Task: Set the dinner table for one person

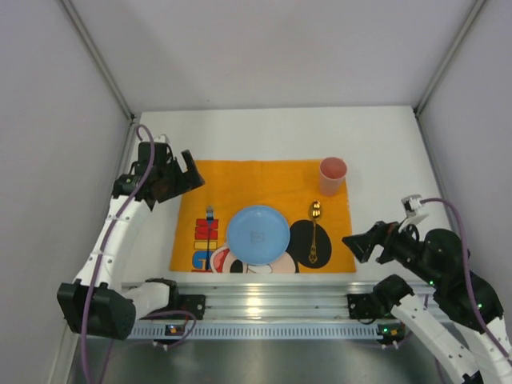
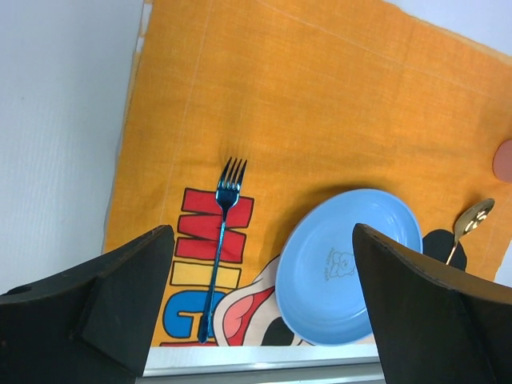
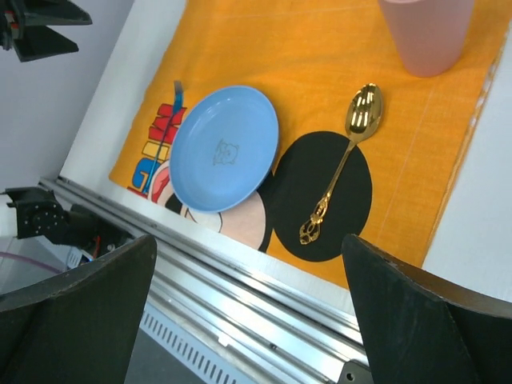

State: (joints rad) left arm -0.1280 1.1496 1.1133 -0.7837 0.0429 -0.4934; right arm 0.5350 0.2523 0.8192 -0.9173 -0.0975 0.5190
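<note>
The white dinner table (image 1: 264,136) carries an orange cartoon-mouse cloth (image 1: 264,180). On the cloth lie a blue plate (image 1: 258,234) in the middle, a blue fork (image 1: 209,228) to its left, a gold spoon (image 1: 314,232) to its right and a pink cup (image 1: 332,176) at the far right corner. My left gripper (image 1: 182,172) is open and empty, held above the cloth's far left corner. My right gripper (image 1: 360,244) is open and empty, just off the cloth's near right corner. The left wrist view shows the fork (image 2: 220,240) and the plate (image 2: 348,264). The right wrist view shows the plate (image 3: 224,148), the spoon (image 3: 340,168) and the cup (image 3: 424,32).
An aluminium rail (image 1: 272,300) with both arm bases runs along the table's near edge. Grey enclosure walls (image 1: 48,120) close in the left, right and back. Bare white tabletop (image 1: 384,160) lies right of and behind the cloth.
</note>
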